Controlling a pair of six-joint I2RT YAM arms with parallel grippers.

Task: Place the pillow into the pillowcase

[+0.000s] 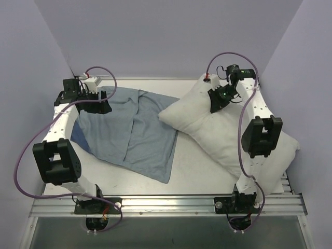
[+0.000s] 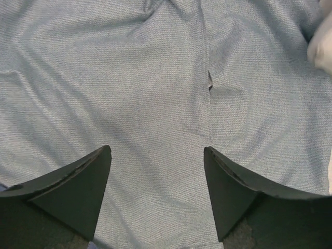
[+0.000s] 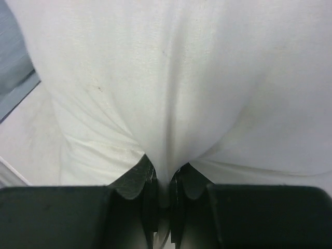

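Note:
The pale grey-blue pillowcase point(image 1: 135, 129) lies limp and creased on the left half of the table. My left gripper point(image 1: 98, 102) hovers at its far left part. In the left wrist view the left gripper point(image 2: 158, 148) is open, with the pillowcase point(image 2: 155, 78) cloth spread under and between its fingers. The white pillow point(image 1: 207, 127) lies diagonally on the right. My right gripper point(image 1: 215, 101) sits at the pillow's far end. The right wrist view shows this gripper point(image 3: 163, 174) shut on a pinched fold of the pillow point(image 3: 181, 78).
The white table point(image 1: 194, 174) shows between the pillowcase and the pillow. A metal rail point(image 1: 166, 205) runs along the near edge. Pale walls close in the left, right and back sides. A corner of the pillow point(image 2: 321, 46) shows at the right edge of the left wrist view.

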